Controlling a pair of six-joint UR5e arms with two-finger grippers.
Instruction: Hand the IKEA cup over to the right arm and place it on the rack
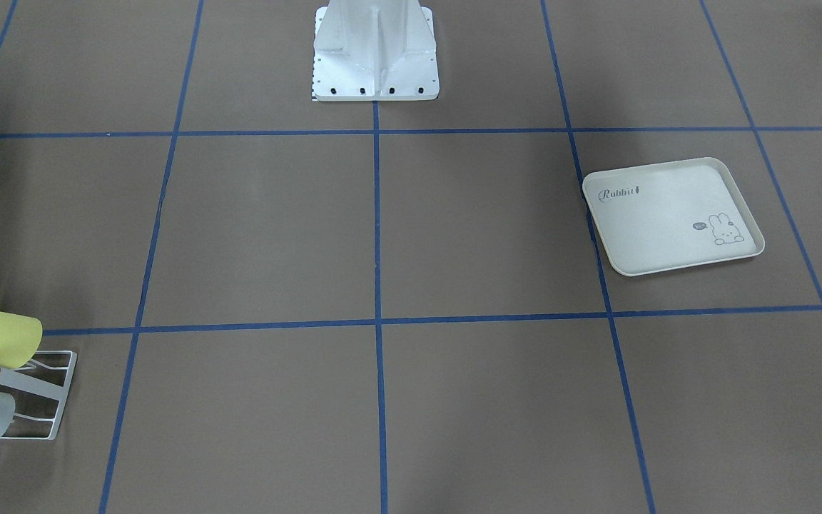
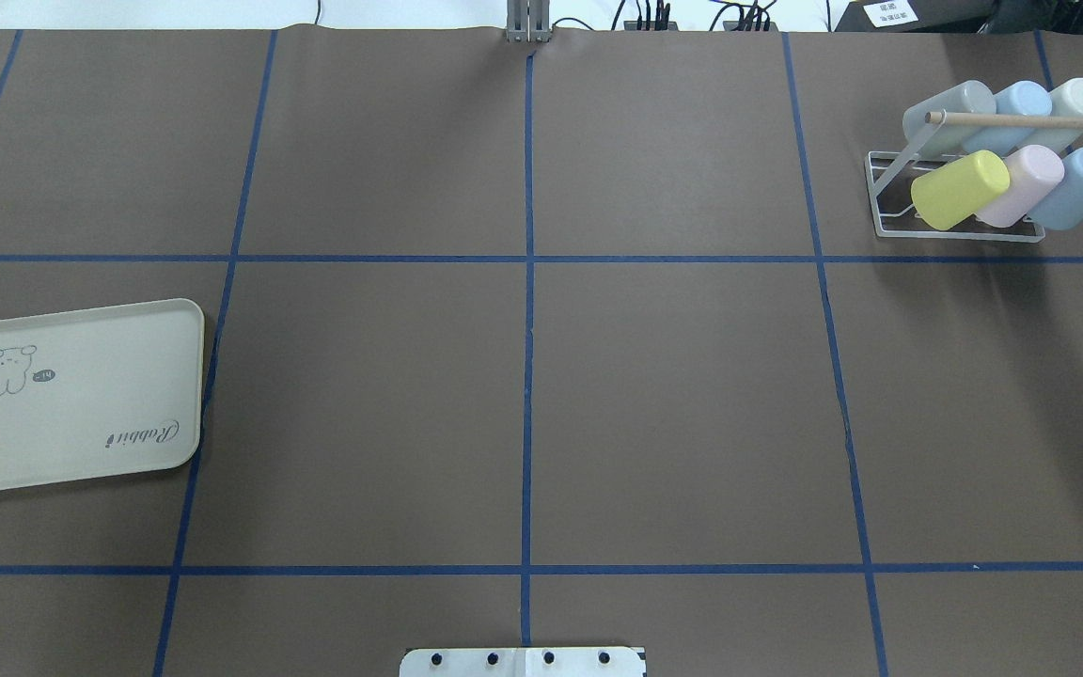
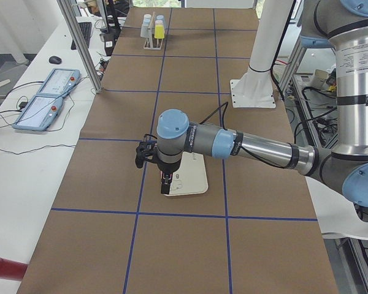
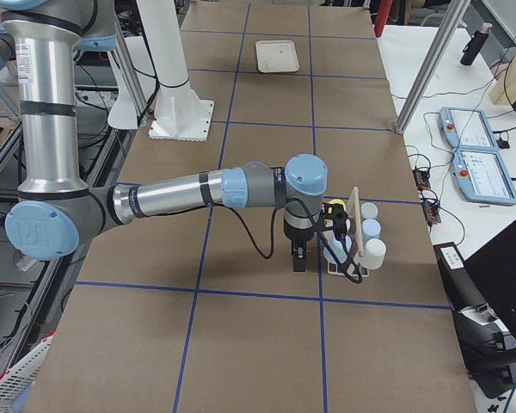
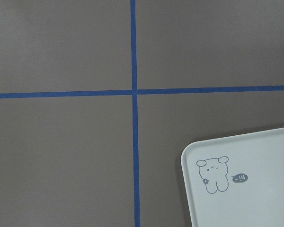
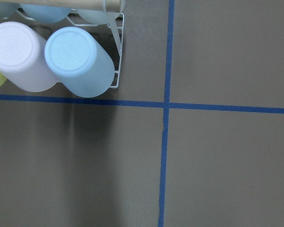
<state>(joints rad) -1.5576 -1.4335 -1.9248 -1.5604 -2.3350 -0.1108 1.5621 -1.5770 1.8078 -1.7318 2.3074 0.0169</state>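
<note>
The white wire rack (image 2: 880,202) with its wooden dowel (image 2: 1021,120) stands at the far right of the table. It holds several pastel cups, among them a yellow one (image 2: 960,188), a pink one (image 2: 1021,183) and a blue one (image 2: 1079,186). The right wrist view shows the blue cup (image 6: 80,59) and the pink cup (image 6: 21,54) from above. My right gripper (image 4: 299,261) hangs just beside the rack (image 4: 353,245). My left gripper (image 3: 165,187) hangs over the tray's edge. Both show only in the side views, so I cannot tell if they are open or shut.
The cream rabbit-print tray (image 2: 81,395) lies at the table's left with nothing on it and also shows in the left wrist view (image 5: 255,189). The robot's base plate (image 1: 375,71) sits mid-table at the robot's side. Blue tape lines grid the brown table.
</note>
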